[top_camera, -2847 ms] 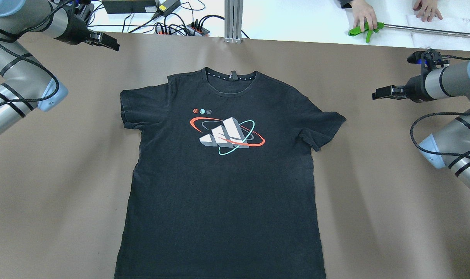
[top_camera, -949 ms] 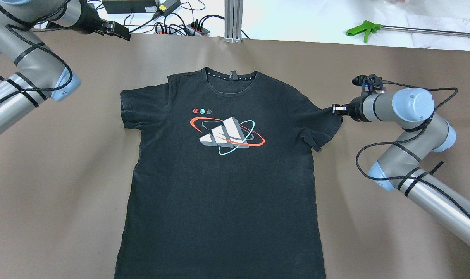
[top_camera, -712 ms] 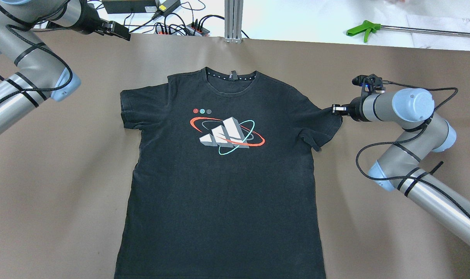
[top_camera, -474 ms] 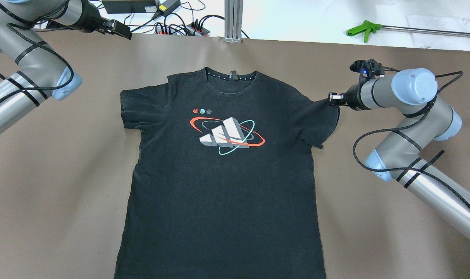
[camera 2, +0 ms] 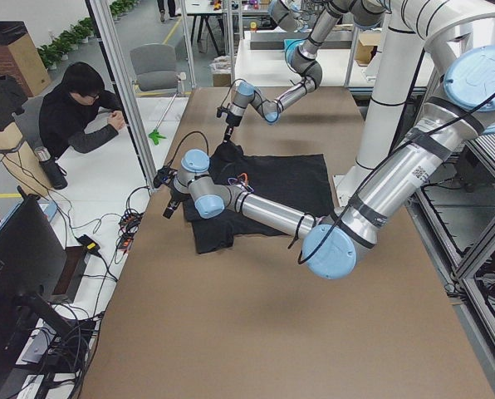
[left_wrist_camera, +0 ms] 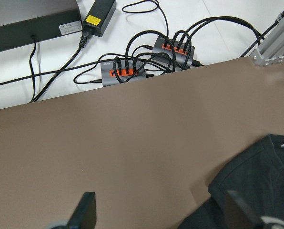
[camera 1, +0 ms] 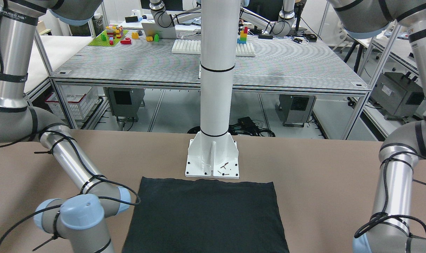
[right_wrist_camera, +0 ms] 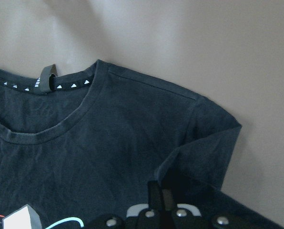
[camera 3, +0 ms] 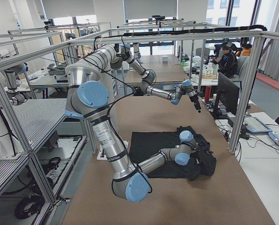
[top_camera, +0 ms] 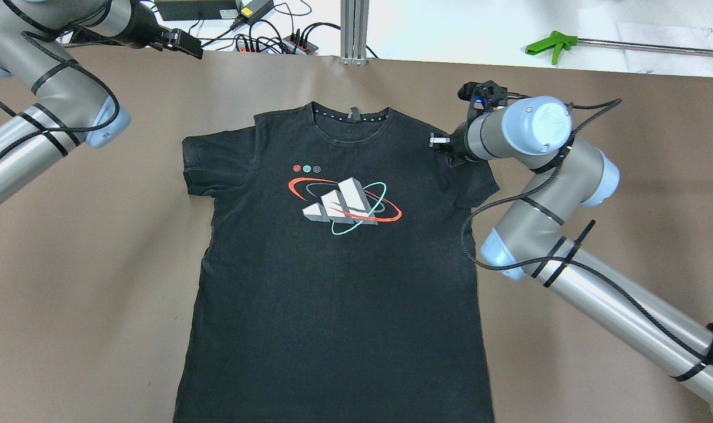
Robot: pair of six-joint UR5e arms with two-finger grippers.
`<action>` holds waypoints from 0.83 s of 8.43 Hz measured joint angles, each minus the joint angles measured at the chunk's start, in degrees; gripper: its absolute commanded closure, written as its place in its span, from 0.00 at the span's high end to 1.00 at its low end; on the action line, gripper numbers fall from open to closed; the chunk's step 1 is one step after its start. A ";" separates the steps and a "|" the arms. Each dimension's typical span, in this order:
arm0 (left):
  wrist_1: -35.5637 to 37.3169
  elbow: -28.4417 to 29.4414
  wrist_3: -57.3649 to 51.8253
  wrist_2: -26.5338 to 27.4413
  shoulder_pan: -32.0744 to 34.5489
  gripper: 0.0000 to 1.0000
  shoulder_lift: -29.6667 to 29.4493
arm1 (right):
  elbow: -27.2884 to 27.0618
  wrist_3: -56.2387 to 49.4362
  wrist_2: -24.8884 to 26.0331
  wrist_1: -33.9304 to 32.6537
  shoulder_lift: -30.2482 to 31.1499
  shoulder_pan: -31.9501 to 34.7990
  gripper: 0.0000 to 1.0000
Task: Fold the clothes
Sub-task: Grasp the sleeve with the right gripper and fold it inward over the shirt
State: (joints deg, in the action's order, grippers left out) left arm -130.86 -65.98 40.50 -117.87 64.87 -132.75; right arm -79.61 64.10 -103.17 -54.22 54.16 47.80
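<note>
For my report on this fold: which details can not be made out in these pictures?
Right tool: in the overhead view its wrist covers the edge of the grasped sleeve.
Neck label: any print too small to read, overhead and right wrist views.
T-shirt: front-facing view's bottom edge cuts off collar and sleeves.

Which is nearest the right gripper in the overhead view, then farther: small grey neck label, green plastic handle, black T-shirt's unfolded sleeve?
1. Small grey neck label, at the collar, on the view's left of the right gripper.
2. Green plastic handle, on the white surface beyond the table.
3. Unfolded sleeve of the black T-shirt, on the opposite side.
</note>
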 measured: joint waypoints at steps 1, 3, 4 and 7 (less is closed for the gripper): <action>-0.05 1.30 -0.19 0.00 0.00 0.94 -0.77 | 1.07 0.54 3.77 -1.60 -2.37 -2.09 0.00; -0.09 2.36 -0.30 0.00 -0.01 0.95 -1.45 | 5.47 1.24 8.54 -2.76 -6.62 -4.59 0.00; -0.10 2.51 -0.28 0.00 -0.01 0.95 -1.58 | 8.18 1.47 9.84 -2.81 -8.58 -5.09 0.00; -0.02 2.60 -0.21 0.00 -0.04 0.94 -1.89 | 13.23 1.56 11.74 -2.67 -12.15 -5.40 0.03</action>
State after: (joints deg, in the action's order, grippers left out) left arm -130.88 -63.38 40.29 -117.86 64.83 -134.64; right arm -66.39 65.66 -91.43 -56.89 42.01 42.40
